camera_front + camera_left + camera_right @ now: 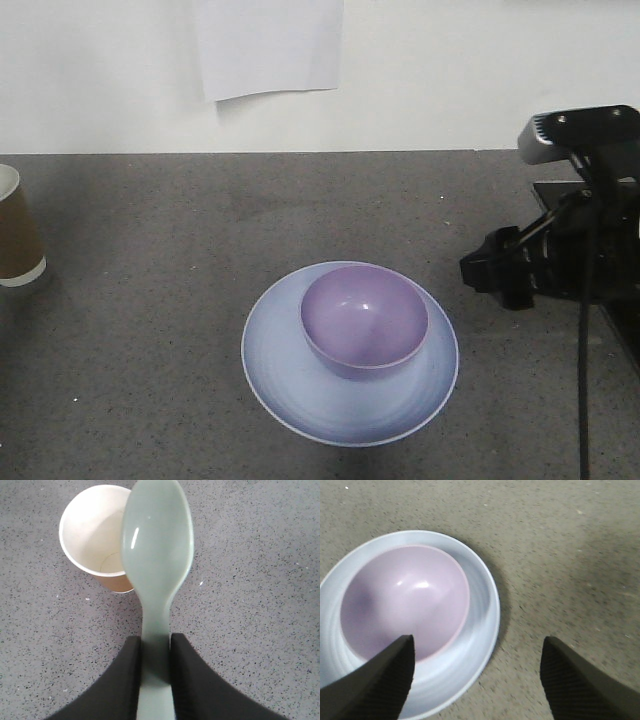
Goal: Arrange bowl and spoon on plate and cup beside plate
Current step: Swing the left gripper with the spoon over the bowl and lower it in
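The lavender bowl (365,319) (405,600) sits upright on the pale blue plate (290,370) (477,630) in the middle of the grey table. A brown paper cup (17,228) (92,540) stands at the far left edge. My left gripper (155,642) is shut on the handle of the mint-green spoon (157,545), whose head hangs above the cup's right side; this gripper is outside the front view. My right gripper (477,642) stands open just right of the plate, with nothing between its fingers; the right arm (560,250) is at the table's right.
A white sheet of paper (268,45) hangs on the back wall. The speckled grey tabletop (180,220) stretches between cup and plate. A black cable (584,400) hangs from the right arm.
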{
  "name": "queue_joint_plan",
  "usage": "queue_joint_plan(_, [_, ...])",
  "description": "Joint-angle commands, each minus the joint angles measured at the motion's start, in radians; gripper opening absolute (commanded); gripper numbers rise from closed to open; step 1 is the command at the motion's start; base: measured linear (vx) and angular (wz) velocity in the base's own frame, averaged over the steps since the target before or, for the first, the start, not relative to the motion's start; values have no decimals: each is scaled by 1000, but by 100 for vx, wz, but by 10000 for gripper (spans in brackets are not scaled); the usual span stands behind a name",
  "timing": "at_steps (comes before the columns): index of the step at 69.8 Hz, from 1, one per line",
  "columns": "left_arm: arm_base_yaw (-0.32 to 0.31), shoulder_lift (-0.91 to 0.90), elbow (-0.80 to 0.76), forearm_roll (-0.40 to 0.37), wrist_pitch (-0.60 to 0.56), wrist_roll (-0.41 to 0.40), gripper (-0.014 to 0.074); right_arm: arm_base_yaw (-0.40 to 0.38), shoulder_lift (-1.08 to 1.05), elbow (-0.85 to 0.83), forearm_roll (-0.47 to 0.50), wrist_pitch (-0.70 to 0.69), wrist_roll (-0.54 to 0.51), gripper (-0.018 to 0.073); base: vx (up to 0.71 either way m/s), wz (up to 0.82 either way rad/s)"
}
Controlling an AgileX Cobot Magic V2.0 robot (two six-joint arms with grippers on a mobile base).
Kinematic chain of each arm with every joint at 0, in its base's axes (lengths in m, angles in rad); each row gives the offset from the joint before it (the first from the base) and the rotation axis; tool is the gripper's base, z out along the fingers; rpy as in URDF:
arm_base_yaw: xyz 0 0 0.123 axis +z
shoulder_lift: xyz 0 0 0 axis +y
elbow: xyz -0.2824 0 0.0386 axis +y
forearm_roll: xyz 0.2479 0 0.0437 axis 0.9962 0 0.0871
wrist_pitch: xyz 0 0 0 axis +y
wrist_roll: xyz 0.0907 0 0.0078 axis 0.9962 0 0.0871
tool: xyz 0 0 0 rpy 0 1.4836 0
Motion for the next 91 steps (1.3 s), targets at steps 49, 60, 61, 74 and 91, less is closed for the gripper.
queue_joint_plan(49, [-1, -29, -27, -16, -35, -7, -6, -3, -235, -27, -44, 45, 13, 506, 0, 0])
queue_joint_plan(60, [-2, -29, -27, -122, 14, 80, -6, -3, -235, -27, -44, 41, 13, 506, 0, 0])
queue_joint_plan(61, [-2, -29, -27, -142, 17, 93, -6, -3, -235, -27, -44, 41, 13, 506, 0, 0])
queue_joint_plan(74, [-52, -29, -31, -333, 57, 216, -8, -3, -235, -27, -44, 35, 13, 506, 0, 0])
queue_joint_plan(91, [-326, -26, -31, -298, 39, 209, -8, -3, -235, -27, -41, 22, 13, 506, 0, 0])
